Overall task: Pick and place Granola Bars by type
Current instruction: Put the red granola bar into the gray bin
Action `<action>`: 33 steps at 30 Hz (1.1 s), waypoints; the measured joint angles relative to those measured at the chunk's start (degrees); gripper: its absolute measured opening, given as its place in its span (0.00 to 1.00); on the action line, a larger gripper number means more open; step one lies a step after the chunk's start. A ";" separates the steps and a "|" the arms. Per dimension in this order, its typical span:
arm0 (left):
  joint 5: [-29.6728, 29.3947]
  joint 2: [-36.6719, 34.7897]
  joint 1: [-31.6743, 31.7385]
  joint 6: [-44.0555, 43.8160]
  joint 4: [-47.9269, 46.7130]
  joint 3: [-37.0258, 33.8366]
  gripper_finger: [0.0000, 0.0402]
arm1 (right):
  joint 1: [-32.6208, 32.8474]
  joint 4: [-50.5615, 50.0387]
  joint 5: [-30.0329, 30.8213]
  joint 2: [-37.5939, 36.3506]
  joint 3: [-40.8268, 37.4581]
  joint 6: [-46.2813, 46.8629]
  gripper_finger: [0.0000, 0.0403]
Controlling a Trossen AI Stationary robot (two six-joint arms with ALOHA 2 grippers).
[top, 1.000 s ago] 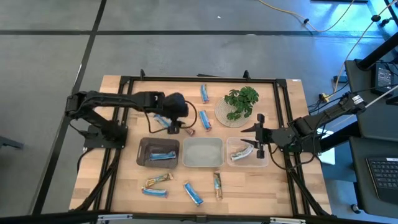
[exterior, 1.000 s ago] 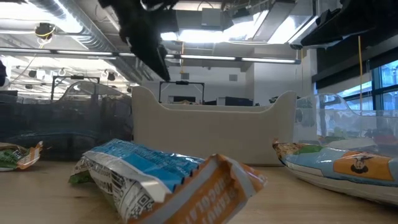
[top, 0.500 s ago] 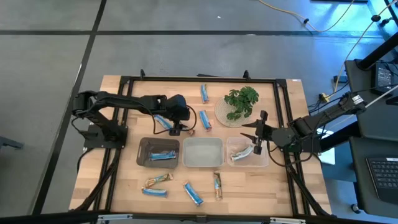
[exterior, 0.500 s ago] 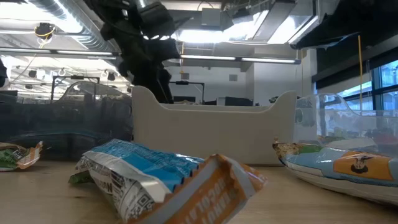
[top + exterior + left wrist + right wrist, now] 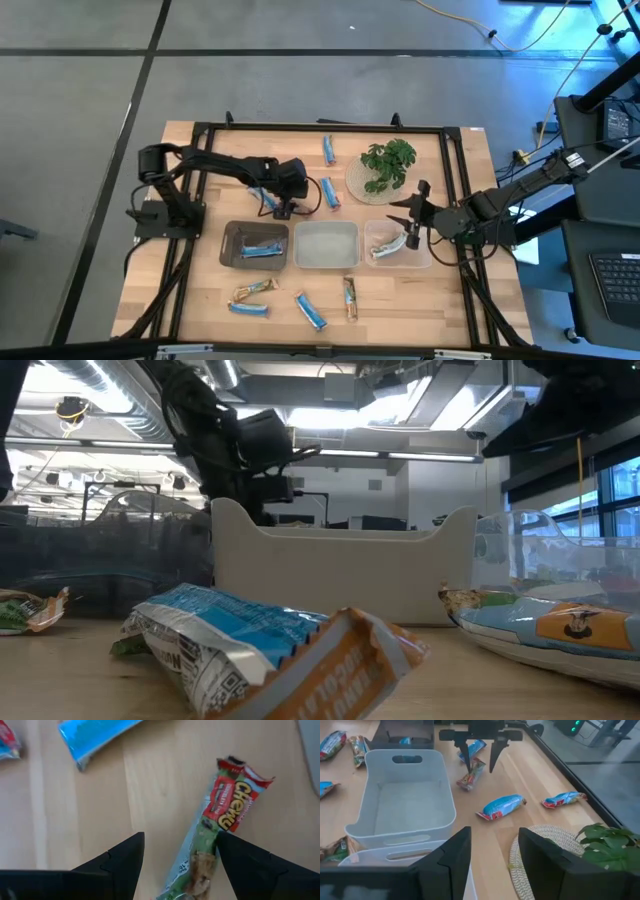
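A red-and-green granola bar (image 5: 227,805) lies flat on the wood table, just beyond the dark tray (image 5: 232,233); it also shows in the right wrist view (image 5: 471,774). My left gripper (image 5: 180,840) is open and low over it, with one finger on each side of the bar's near end; it also shows in the high view (image 5: 287,207) and the right wrist view (image 5: 480,757). Blue bars (image 5: 330,192) (image 5: 262,197) lie close by. My right gripper (image 5: 409,222) is open and empty over the clear right tray (image 5: 425,262), which holds a silvery bar (image 5: 388,247). My left gripper points down with its fingers astride the bar's near end (image 5: 199,870). The bar lies close along the inner side of one finger (image 5: 235,865); whether it touches it, I cannot tell. The bar lies flat on the table.
A white tray (image 5: 325,262) stands between the dark tray, which holds a blue bar (image 5: 262,250), and the clear tray. Several bars (image 5: 311,310) lie near the front edge. A leafy plant on a round plate (image 5: 385,165) and another blue bar (image 5: 328,150) are at the back.
My left gripper has come down toward the table, onto the red-and-green bar, staying open. The bar has not moved.
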 joint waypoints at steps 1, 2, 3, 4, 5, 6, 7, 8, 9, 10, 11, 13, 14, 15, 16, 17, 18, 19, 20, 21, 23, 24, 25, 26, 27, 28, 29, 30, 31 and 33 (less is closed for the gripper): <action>-0.13 0.12 0.34 0.00 -0.75 -0.01 0.61 | 0.00 0.10 0.00 0.00 0.00 0.00 0.42; -0.58 0.20 0.72 0.04 -1.85 -0.11 0.61 | 0.00 0.28 0.02 0.00 0.00 0.00 0.42; -0.81 0.24 0.99 0.05 -2.50 -0.20 0.61 | 0.00 0.43 0.02 0.00 0.00 0.04 0.42; -0.90 0.24 1.31 0.00 -2.73 -0.20 0.61 | 0.00 0.39 0.02 0.00 0.00 0.07 0.42; -0.89 0.10 1.51 -0.30 -2.85 -0.17 0.61 | 0.00 0.40 0.02 0.00 0.00 0.07 0.42; -0.66 -0.07 1.74 -0.75 -3.24 -0.17 0.61 | 0.00 0.41 0.02 0.00 0.00 0.07 0.42; -0.51 -0.15 1.94 -1.16 -3.44 -0.17 0.61 | 0.00 0.40 0.03 0.00 0.00 0.12 0.42; -0.43 -0.15 2.01 -1.43 -3.41 -0.17 0.61 | 0.00 0.40 0.03 0.00 0.00 0.13 0.42; -0.47 -0.15 2.13 -1.64 -3.70 -0.17 0.61 | 0.00 0.40 0.04 0.00 0.00 0.13 0.42; -0.51 -0.15 2.31 -1.60 -3.92 -0.17 0.61 | 0.00 0.40 0.04 0.00 0.00 0.13 0.42; -0.66 -0.15 2.37 -1.48 -3.92 -0.17 0.61 | -0.02 0.40 0.04 0.00 0.00 0.15 0.42; -1.12 -0.15 2.39 -1.57 -3.86 -0.17 0.61 | 0.00 0.40 0.04 0.00 0.00 0.06 0.42; -1.37 -0.15 2.37 -1.91 -3.86 -0.17 0.61 | 0.00 0.39 0.05 0.00 0.00 0.04 0.42; -1.60 -0.15 2.33 -2.28 -3.88 -0.17 0.61 | 0.00 0.37 0.04 0.00 0.00 0.04 0.42; -1.65 -0.15 2.33 -2.81 -3.86 -0.17 0.61 | 0.00 0.37 0.05 0.00 0.00 0.04 0.42; -1.65 -0.15 2.33 -3.51 -3.86 -0.17 0.61 | 0.00 0.37 0.04 0.00 0.00 0.04 0.42; -1.65 -0.15 2.33 -3.97 -3.86 -0.17 0.61 | 0.00 0.37 0.04 0.00 0.00 0.04 0.42; -1.68 -0.15 2.33 -4.04 -3.86 -0.17 0.61 | 0.00 0.37 0.04 0.00 0.00 0.07 0.42; -1.72 -0.15 2.33 -3.91 -3.86 -0.17 0.61 | -0.01 0.37 0.06 0.00 0.00 0.10 0.42; -1.78 -0.15 2.33 -3.72 -3.86 -0.17 0.61 | 0.00 0.37 0.04 0.00 0.00 0.11 0.42; -1.96 -0.15 2.33 -3.75 -3.89 -0.15 0.61 | 0.00 0.35 0.06 0.00 0.00 0.13 0.42; -1.96 -0.15 2.33 -3.71 -4.06 -0.15 0.61 | 0.00 0.35 0.04 0.00 0.00 0.17 0.42; -1.96 -0.15 2.33 -3.69 -4.36 -0.13 0.60 | 0.00 0.35 0.05 0.00 0.00 0.25 0.42; -2.00 -0.15 2.26 -3.69 -4.64 -0.13 0.59 | 0.00 0.35 0.04 0.00 0.00 0.63 0.42; -2.02 -0.15 2.26 -3.69 -4.84 -0.13 0.58 | 0.00 0.35 0.07 0.00 0.00 1.30 0.42; -2.02 -0.15 2.26 -3.72 -5.13 -0.11 0.57 | 0.00 0.33 0.07 0.00 0.00 1.59 0.42; -2.00 -0.15 2.26 -3.74 -5.49 -0.11 0.55 | 0.00 0.33 0.07 0.00 0.00 1.70 0.42; -1.98 -0.15 2.28 -3.74 -5.66 -0.11 0.54 | 0.00 0.35 0.07 0.00 0.00 1.68 0.42; -1.98 -0.15 2.28 -3.74 -5.64 -0.11 0.52 | 0.00 0.35 0.06 0.00 0.00 1.70 0.42; -1.98 -0.15 2.28 -3.74 -5.56 -0.11 0.47 | 0.00 0.34 0.07 0.00 0.00 1.70 0.42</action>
